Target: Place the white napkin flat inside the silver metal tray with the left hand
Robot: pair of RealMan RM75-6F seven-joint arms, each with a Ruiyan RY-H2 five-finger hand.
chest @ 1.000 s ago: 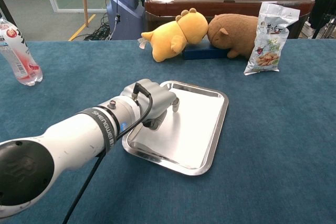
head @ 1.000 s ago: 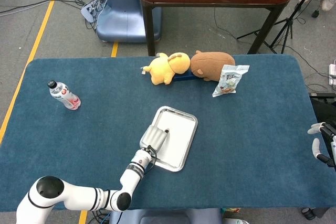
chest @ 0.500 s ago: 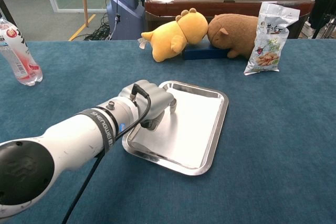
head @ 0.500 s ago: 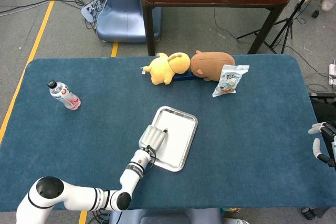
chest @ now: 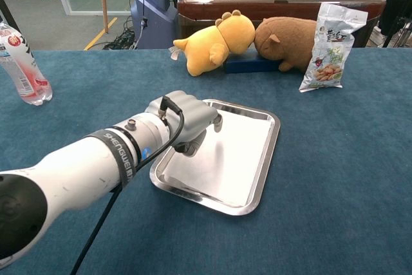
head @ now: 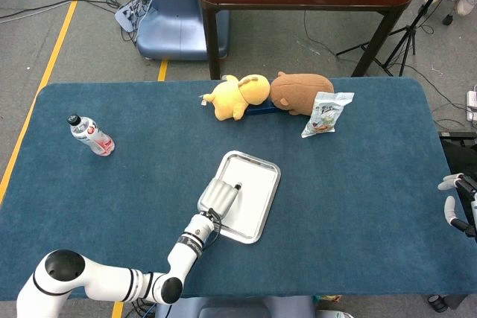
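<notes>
Fingers of our left hand (chest: 183,119) are curled in over the near-left part of the silver metal tray (chest: 267,152), knuckles up; we cannot tell whether they pinch anything. The same hand (head: 219,196) shows from the head view over the tray's left edge (head: 270,191). Inside the tray lies the white napkin (chest: 222,162), flat against the tray floor, its pale sheet filling most of the bottom; the hand sits just above its left portion, and whether it touches we cannot tell. The tray rests on the blue table cloth (head: 358,184), near the middle of the table. Far beyond it a yellow plush toy (chest: 212,44) lies touching a brown plush toy (chest: 290,40), both leaning on a dark blue block (chest: 248,64) between them. Just right of the brown plush stands a snack bag (chest: 331,46). Well apart at the far left lies a plastic bottle (head: 91,135) with a pink label. Our right hand (head: 456,197) shows only at the right edge of the head view, off the table, its fingers apart and holding nothing.
</notes>
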